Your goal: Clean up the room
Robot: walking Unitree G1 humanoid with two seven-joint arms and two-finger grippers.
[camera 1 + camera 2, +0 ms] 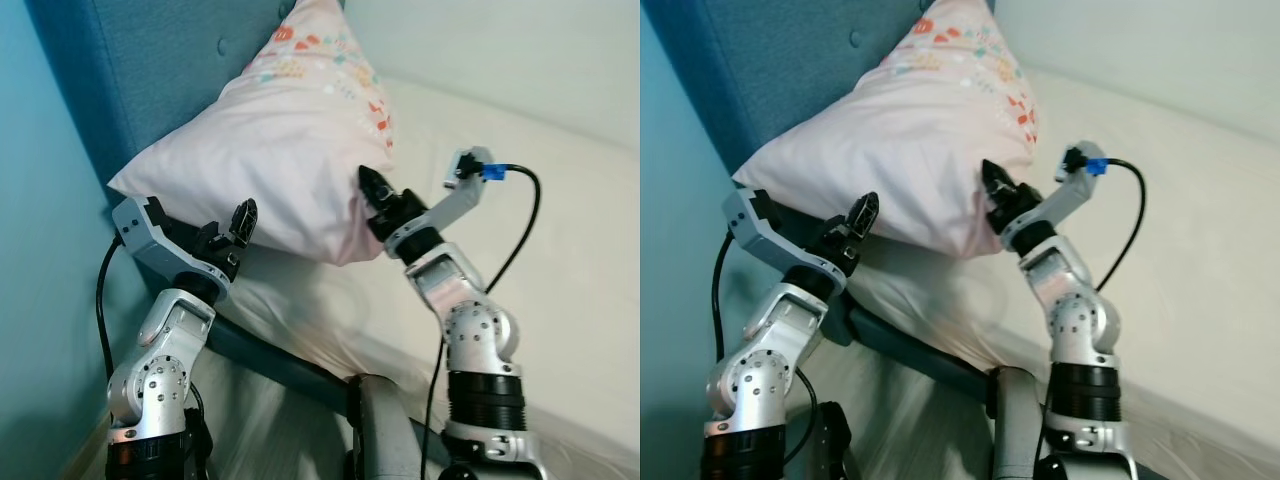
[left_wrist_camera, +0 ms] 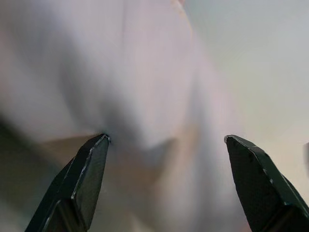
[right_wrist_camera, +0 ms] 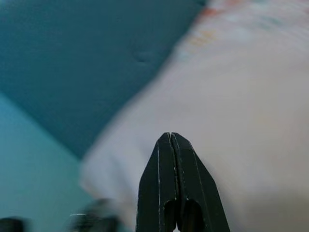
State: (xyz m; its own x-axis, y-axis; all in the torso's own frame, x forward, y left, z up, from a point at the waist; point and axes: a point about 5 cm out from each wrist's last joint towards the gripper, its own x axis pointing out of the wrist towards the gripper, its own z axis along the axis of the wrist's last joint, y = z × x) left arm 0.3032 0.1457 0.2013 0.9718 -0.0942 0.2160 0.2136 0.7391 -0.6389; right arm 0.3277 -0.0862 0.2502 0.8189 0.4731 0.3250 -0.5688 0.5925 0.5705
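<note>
A pale pink pillow [image 1: 270, 150] with a small floral print leans upright against the blue padded headboard [image 1: 170, 70], its bottom resting on the white mattress [image 1: 540, 270]. My left gripper [image 1: 243, 222] is at the pillow's lower left edge. In the left wrist view its fingers [image 2: 91, 164] stand wide apart, with the pillow [image 2: 145, 87] just ahead of them. My right gripper [image 1: 372, 185] presses its tip into the pillow's lower right side. In the right wrist view the right gripper [image 3: 170, 137] is shut with nothing between the fingers.
A teal wall [image 1: 40, 300] stands close on the left, beside the headboard. The bed frame's dark blue edge [image 1: 290, 365] runs under the mattress in front of me. A black cable [image 1: 525, 220] loops from my right wrist over the mattress.
</note>
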